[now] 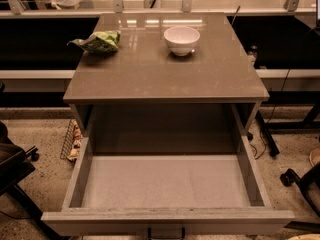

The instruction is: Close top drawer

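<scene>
The top drawer [165,181] is pulled far out of the grey-brown cabinet. It is wide and deep, with a bare pale grey floor. Its flat front panel [167,221] runs along the bottom edge of the view, with a small dark bar handle [166,232] just showing below it. The drawer is empty. The gripper is not in view, and only a sliver of the arm shows at the bottom right corner.
On the cabinet top [165,74] stand a white bowl [181,39] and a green crumpled bag [97,42]. A dark chair base [15,169] is at the left, another dark base [302,181] at the right. A wire basket [72,139] lies on the floor left of the cabinet.
</scene>
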You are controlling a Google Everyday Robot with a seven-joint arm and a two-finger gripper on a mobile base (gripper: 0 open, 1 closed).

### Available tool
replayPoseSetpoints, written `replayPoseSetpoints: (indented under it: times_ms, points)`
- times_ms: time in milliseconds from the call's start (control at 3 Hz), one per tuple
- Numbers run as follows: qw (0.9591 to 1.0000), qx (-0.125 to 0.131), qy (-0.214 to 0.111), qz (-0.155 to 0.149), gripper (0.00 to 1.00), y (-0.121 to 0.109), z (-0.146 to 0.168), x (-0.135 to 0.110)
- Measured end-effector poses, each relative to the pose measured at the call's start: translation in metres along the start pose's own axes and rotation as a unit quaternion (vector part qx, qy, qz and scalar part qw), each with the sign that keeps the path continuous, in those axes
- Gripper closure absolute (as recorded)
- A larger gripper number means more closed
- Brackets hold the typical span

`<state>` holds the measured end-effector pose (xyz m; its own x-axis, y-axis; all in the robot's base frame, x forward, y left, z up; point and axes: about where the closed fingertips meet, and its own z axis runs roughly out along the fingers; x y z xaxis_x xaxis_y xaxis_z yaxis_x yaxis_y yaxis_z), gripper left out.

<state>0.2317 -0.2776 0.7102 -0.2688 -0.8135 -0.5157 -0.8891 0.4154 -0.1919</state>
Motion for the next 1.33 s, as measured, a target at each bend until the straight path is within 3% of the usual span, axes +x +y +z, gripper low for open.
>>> replayPoseSetpoints:
  times_ms: [333,667,1000,1333]
  points:
    - [0.9994,-0.010,-0.031,0.005,1.00,0.006,0.054,0.002]
    - [0.9976,-0.011,-0.069,-0.003,1.00,-0.004,0.103,-0.003]
    - [0.9928,-0.017,-0.114,-0.035,1.00,-0.021,0.148,-0.021]
    - [0.9884,-0.020,-0.133,-0.070,1.00,-0.036,0.169,-0.043]
